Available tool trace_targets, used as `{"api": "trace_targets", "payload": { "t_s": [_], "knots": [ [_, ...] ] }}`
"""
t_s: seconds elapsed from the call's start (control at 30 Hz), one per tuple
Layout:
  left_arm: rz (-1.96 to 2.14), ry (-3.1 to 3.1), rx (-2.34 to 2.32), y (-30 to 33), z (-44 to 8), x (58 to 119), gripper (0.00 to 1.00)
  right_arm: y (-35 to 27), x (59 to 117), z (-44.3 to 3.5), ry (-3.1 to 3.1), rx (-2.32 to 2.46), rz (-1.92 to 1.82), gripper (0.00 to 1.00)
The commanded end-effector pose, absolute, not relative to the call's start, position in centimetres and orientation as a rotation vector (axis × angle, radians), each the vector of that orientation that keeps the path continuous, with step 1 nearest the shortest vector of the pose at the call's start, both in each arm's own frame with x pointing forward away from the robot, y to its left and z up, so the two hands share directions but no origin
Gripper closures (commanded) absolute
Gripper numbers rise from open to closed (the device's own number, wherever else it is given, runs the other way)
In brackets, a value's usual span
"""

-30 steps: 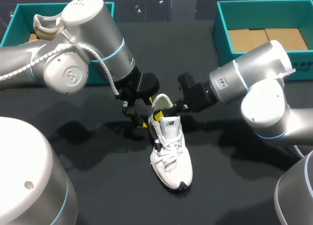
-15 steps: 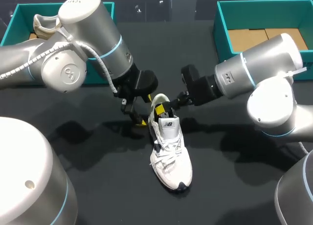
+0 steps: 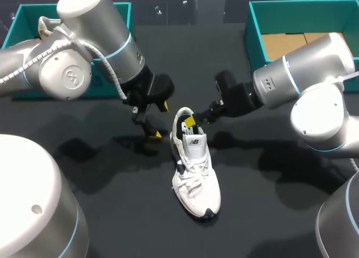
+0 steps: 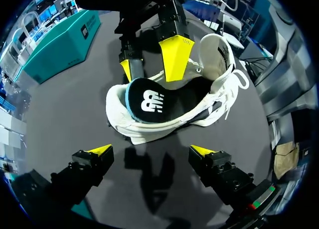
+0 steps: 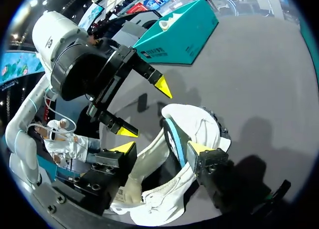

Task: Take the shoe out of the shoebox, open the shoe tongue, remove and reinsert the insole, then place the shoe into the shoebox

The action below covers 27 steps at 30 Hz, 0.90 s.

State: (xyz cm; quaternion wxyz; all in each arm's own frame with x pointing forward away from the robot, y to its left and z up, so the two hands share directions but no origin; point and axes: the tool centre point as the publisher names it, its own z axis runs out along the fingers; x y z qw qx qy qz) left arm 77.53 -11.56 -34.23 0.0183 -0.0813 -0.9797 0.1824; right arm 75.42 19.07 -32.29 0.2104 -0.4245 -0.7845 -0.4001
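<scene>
the white shoe [image 3: 195, 171] stands on the black table [image 3: 112, 213], its heel just ahead of the left gripper [image 4: 151, 150], whose 2 fingers are wide apart and hold nothing. the right gripper [image 5: 160, 148] crowds that heel: parted too and gripping nothing, with 1 finger dipped into the shoe over the dark insole [image 4: 159, 102] and the other outside the heel. bare table lies under and beside the left gripper. well behind the left gripper a teal shoebox [image 3: 12, 25] holds a beige shoe [image 3: 50, 31]; behind the right gripper a teal box [image 3: 257, 39] shows a brown card floor.

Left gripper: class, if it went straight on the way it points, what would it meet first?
The left gripper would likely meet the white sneaker's heel first, though depth is unclear.
</scene>
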Motion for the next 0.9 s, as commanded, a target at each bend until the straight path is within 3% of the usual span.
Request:
{"api": "trace_targets", "payload": {
  "t_s": [0.03, 0.9],
  "knots": [
    [0.558, -3.037, -0.265, -10.5, -33.3, 77.8, 0.0, 17.6, 75.4, -32.3, -2.174, -1.207, -1.084, 0.35],
    [0.495, -3.036, -0.326, -6.0, -30.6, 79.9, 0.0, 13.8, 75.1, -29.2, -2.214, -1.26, -0.962, 0.47]
  ]
}}
